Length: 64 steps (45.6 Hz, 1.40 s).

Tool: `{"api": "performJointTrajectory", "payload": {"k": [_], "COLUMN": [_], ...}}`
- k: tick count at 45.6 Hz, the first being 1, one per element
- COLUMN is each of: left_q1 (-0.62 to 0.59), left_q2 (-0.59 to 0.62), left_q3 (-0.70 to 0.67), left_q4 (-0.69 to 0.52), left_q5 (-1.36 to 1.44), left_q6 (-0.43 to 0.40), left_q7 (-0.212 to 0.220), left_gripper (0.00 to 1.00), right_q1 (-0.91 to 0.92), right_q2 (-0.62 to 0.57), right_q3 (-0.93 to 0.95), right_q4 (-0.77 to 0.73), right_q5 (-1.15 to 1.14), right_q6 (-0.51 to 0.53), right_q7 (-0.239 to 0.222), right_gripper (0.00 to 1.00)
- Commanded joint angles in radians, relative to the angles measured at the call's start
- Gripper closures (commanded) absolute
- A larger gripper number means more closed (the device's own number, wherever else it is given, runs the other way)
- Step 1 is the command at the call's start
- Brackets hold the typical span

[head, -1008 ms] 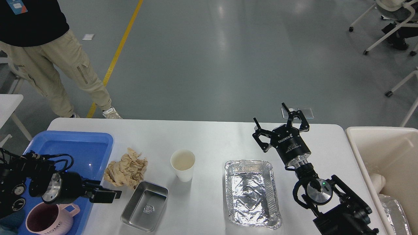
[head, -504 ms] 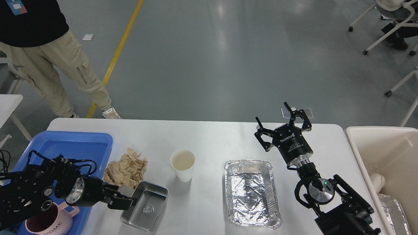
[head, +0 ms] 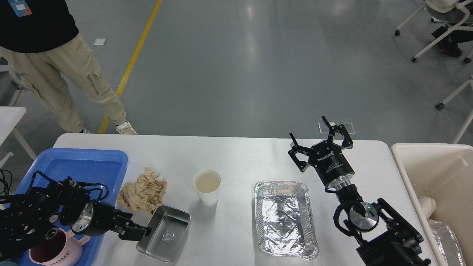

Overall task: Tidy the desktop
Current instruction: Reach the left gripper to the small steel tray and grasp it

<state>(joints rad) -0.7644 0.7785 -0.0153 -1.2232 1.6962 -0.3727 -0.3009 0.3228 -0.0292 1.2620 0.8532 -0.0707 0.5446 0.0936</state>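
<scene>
The white desktop (head: 244, 159) holds a crumpled brown paper (head: 142, 190), a white paper cup (head: 207, 186), a crinkled foil tray (head: 284, 218) and a small steel tray (head: 164, 232). My left gripper (head: 137, 232) lies low at the steel tray's left rim. It is dark and seen from the side, and its fingers cannot be told apart. My right gripper (head: 308, 131) is raised over the table's far right part, behind the foil tray. It is open, points away from me and holds nothing.
A blue plastic tray (head: 85, 166) at the left edge holds a pink mug (head: 55, 253). A beige bin (head: 436, 173) stands beside the table's right end. A person (head: 55, 66) stands beyond the far left corner. Chairs (head: 443, 29) stand at the back right.
My left gripper moved right from the blue tray's edge to the steel tray's left rim, then shifted slightly down and back. The right arm hardly moved.
</scene>
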Motion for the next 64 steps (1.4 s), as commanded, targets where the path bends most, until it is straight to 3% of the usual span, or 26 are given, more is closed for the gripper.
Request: {"api": "performJointTrajectory", "payload": {"k": [1, 13, 20, 30, 52, 59, 62, 64], "left_q1": [0.001, -0.007, -0.015, -0.013, -0.013, -0.012, -0.012, -0.010], "left_q2": [-0.024, -0.054, -0.062, -0.062, -0.064, -0.064, -0.064, -0.062], "left_q3": [0.000, 0.025, 0.037, 0.037, 0.051, 0.051, 0.051, 0.051], "left_q4": [0.021, 0.044, 0.050, 0.059, 0.094, 0.099, 0.102, 0.102], "left_q5": [0.002, 0.013, 0.028, 0.118, 0.149, 0.151, 0.151, 0.151], "left_q6": [0.000, 0.000, 0.003, 0.006, 0.008, 0.008, 0.005, 0.005], "left_q7": [-0.007, -0.009, -0.026, -0.095, -0.115, -0.115, -0.116, -0.116], "left_gripper": [0.12, 0.12, 0.19, 0.28, 0.42, 0.60, 0.78, 0.82], "right_q1": [-0.001, -0.001, -0.001, -0.004, -0.008, -0.008, -0.008, -0.010], "right_q2": [-0.001, -0.001, -0.003, -0.003, -0.003, -0.003, -0.003, -0.003], "right_q3": [0.000, 0.000, 0.002, 0.002, 0.004, 0.004, 0.004, 0.004], "right_q4": [0.006, 0.007, 0.006, 0.007, 0.012, 0.020, 0.027, 0.027], "right_q5": [0.000, 0.000, 0.000, 0.000, 0.000, 0.000, 0.000, 0.000], "right_q6": [0.000, 0.000, 0.000, 0.001, 0.000, 0.000, 0.000, 0.000], "right_q7": [0.000, 0.000, 0.000, 0.000, 0.000, 0.000, 0.000, 0.000], "right_gripper": [0.00, 0.00, 0.00, 0.00, 0.00, 0.00, 0.00, 0.00]}}
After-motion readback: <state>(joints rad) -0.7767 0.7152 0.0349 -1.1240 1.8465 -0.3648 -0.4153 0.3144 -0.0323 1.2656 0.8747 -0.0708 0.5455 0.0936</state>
